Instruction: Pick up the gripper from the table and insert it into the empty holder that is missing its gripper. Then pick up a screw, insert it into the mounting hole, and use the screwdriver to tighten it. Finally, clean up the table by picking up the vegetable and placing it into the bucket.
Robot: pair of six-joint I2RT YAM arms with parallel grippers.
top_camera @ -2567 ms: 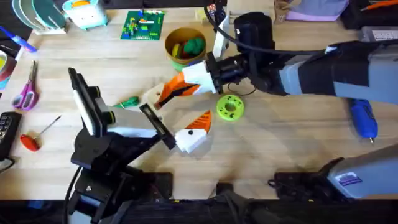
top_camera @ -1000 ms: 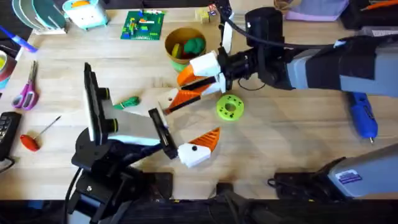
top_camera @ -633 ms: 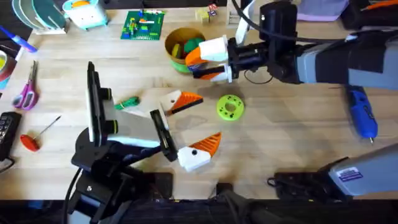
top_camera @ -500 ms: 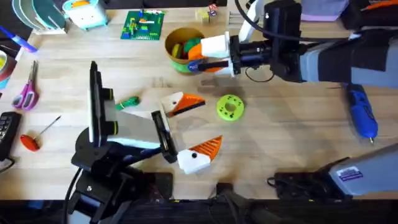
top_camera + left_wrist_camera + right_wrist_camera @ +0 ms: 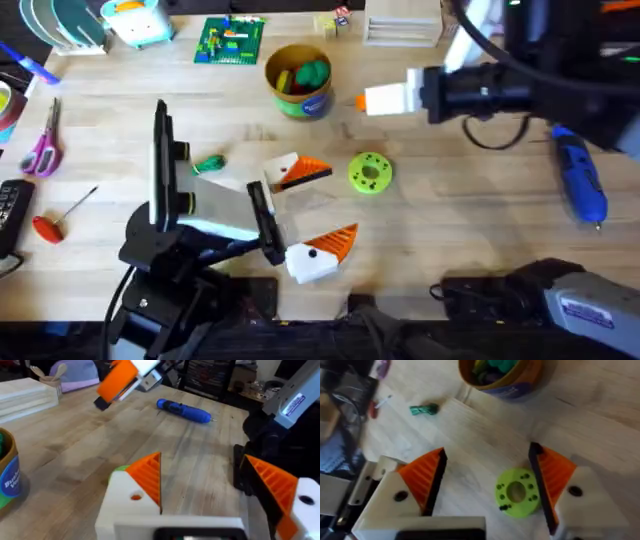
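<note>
The orange gripper wedge (image 5: 308,168) sits on the white holder block (image 5: 283,165) of my left arm's far finger. In the left wrist view the wedge (image 5: 147,476) is seated, and a round hole (image 5: 135,496) in the block shows orange. My left gripper (image 5: 338,200) (image 5: 202,457) is open and holds nothing. My right gripper (image 5: 362,101) (image 5: 487,451) is open and empty, hovering right of the bucket (image 5: 298,80) (image 5: 505,377). The green vegetable (image 5: 208,163) (image 5: 424,409) lies on the table. The blue screwdriver (image 5: 583,185) (image 5: 185,410) rests at the far right. I cannot make out a screw.
A lime-green disc (image 5: 370,172) (image 5: 516,492) with small holes lies right of the left fingers. A red-handled screwdriver (image 5: 50,225) and scissors (image 5: 42,150) are at the left edge. A green building plate (image 5: 230,40) sits behind the bucket, which holds a rounded green toy.
My right gripper let go of the orange wedge at the left finger's block, then rose and drew back to the right past the bucket. The left arm shifted slightly.
</note>
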